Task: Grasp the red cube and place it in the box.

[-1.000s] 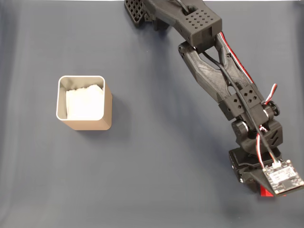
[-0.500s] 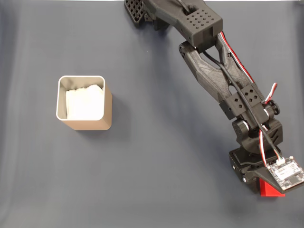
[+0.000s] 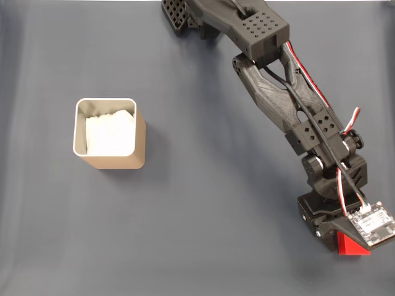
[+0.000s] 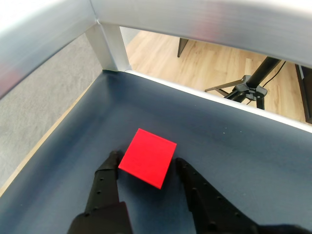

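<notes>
The red cube (image 4: 147, 156) lies on the dark blue mat at the lower right of the fixed view, where a corner of it (image 3: 352, 248) shows from under the wrist's camera board. My gripper (image 4: 146, 163) is down at the cube, one black finger against its left corner and the other against its right edge. The jaws are closed to the cube's width. The box (image 3: 117, 161), tan with a pale rim and white paper inside, stands far off at the left of the fixed view.
The black arm (image 3: 290, 105) reaches diagonally from the top centre to the lower right. In the wrist view an aluminium frame rail (image 4: 112, 48) and the mat's far edge (image 4: 195, 92) run just beyond the cube, with wooden floor behind.
The gripper head shifted slightly right and down over the cube in the first half second, uncovering more red. Since then nothing has visibly moved.
</notes>
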`<state>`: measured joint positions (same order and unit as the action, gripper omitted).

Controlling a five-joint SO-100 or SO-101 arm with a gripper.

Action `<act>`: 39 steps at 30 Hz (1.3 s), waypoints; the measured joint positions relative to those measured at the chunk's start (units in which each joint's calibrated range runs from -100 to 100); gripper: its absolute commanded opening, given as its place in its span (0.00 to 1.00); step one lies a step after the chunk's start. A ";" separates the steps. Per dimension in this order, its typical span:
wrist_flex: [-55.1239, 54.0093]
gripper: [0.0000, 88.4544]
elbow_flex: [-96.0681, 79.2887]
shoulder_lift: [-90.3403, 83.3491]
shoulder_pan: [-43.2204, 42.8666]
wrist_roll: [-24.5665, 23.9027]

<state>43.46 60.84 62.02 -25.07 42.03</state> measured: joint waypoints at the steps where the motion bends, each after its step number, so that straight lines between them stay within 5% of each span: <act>1: 0.00 0.32 0.18 0.00 0.00 -0.10; 39: 2.84 0.22 0.36 0.00 0.00 -0.39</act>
<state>46.30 61.20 62.02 -25.07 41.64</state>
